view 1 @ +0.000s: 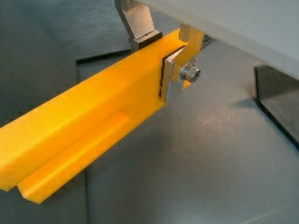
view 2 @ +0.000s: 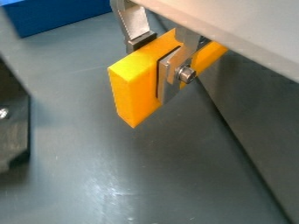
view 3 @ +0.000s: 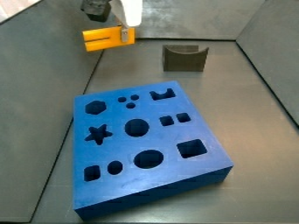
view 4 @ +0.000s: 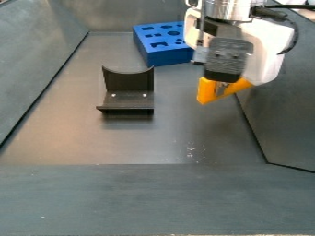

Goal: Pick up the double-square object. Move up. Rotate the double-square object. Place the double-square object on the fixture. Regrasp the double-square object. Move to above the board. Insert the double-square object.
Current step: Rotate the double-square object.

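Note:
The double-square object (view 1: 82, 114) is a yellow-orange bar with a groove at one end, and its blunt end (view 2: 135, 87) shows in a wrist view. My gripper (view 1: 160, 59) (view 2: 158, 57) is shut on it near one end, with the silver fingers pressed on both flat faces. In both side views the double-square object (view 3: 100, 37) (view 4: 219, 90) hangs lengthwise above the grey floor under the gripper (view 3: 121, 35) (view 4: 226, 74). The dark fixture (view 3: 184, 58) (view 4: 125, 92) stands apart from it, with nothing in its notch. The blue board (view 3: 146, 144) (view 4: 167, 41) lies flat, its cut-outs bare.
Grey walls (view 3: 268, 61) (view 4: 289, 120) slope up round the floor. A corner of the board (view 2: 52, 16) and the dark edge of the fixture (view 2: 10, 118) show in a wrist view.

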